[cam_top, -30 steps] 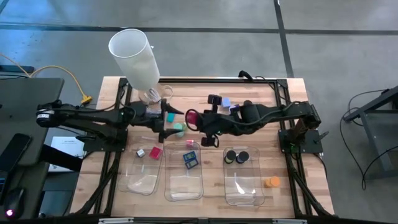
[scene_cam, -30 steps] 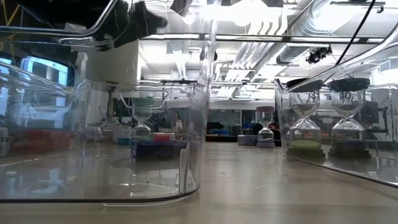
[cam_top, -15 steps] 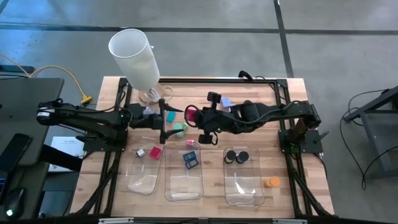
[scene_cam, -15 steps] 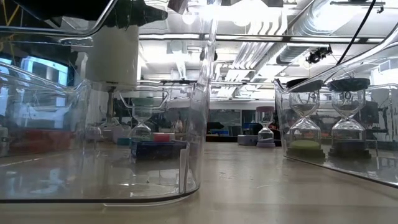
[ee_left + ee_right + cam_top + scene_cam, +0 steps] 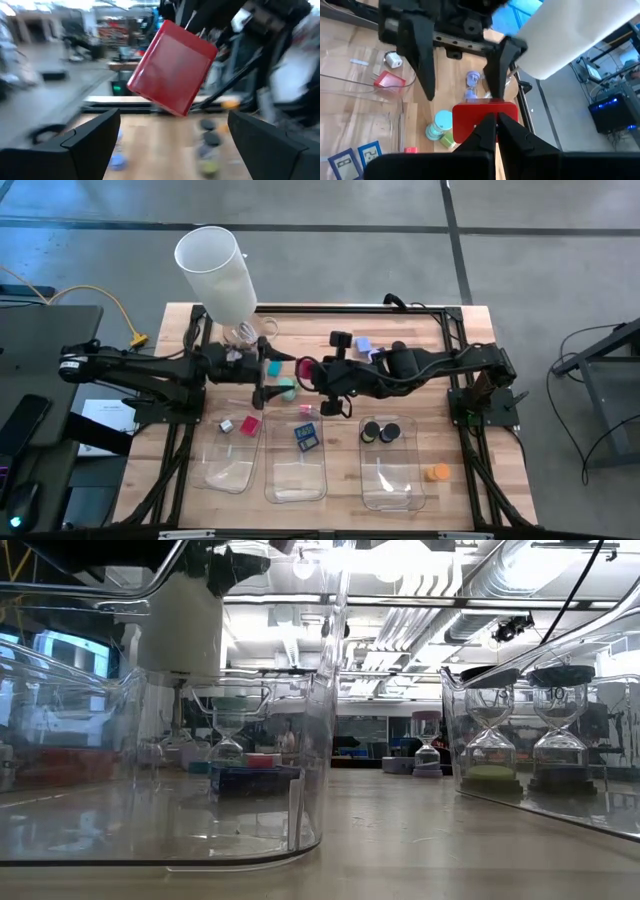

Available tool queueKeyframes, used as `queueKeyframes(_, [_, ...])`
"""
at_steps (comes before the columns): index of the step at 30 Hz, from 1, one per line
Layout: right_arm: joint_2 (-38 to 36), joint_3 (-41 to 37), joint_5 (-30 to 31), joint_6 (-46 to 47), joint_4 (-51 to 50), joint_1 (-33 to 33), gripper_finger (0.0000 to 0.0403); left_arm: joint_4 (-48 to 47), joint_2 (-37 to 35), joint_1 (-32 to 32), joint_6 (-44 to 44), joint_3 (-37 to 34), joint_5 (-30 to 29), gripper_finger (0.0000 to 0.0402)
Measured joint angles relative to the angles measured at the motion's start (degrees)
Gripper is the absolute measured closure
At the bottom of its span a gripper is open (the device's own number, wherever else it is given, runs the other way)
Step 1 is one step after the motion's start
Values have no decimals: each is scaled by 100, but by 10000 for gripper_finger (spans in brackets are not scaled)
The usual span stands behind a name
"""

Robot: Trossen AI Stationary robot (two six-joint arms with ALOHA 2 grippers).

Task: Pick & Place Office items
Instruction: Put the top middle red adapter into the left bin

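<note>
A red cube [image 5: 306,367] hangs above the table's middle, with my right gripper [image 5: 318,370] shut on it. The right wrist view shows the cube [image 5: 465,122] just beyond the closed fingertips [image 5: 490,122]. My left gripper [image 5: 267,374] is open and level, facing the cube from the table's left with a short gap between them. In the left wrist view the cube [image 5: 172,67] floats tilted ahead of the two spread fingers, not between them. Teal and green pieces [image 5: 287,387] stand on the wood below. My right gripper pinches the red cube at its near edge [image 5: 482,114] between its two fingers. The fingers come from the table's right, slanting down. The cube is lifted clear of the table and sits tilted, one corner down.
Three clear trays [image 5: 232,470] [image 5: 297,475] [image 5: 392,480] line the near side, holding a red cube [image 5: 250,425], blue blocks [image 5: 306,435] and black caps [image 5: 380,430]. An orange cap [image 5: 437,472] lies right of them. A tall white cylinder [image 5: 215,270] stands at the far left.
My left gripper has rolled about its own pointing line and stayed open and risen a little. My right gripper has kept the red cube aloft in about the same spot.
</note>
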Motion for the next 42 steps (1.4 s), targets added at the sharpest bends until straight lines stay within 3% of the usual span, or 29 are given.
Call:
queueKeyframes(7, [1,0,-28,-286,155,-1,400,231,2,567,-1833,0,1760,39])
queueKeyframes(15, [2,0,-325,-535,427,-5,400,597,254,833,-2329,7,2026,39])
queueKeyframes(20, [2,0,-447,-566,477,-10,400,1309,596,831,-2499,7,2493,39])
queueKeyframes(32, [2,4,-491,-570,481,-19,400,1895,831,757,-2733,4,2392,39])
queueKeyframes(42, [-6,11,-511,-608,518,-70,400,2113,833,346,-2741,-10,2047,39])
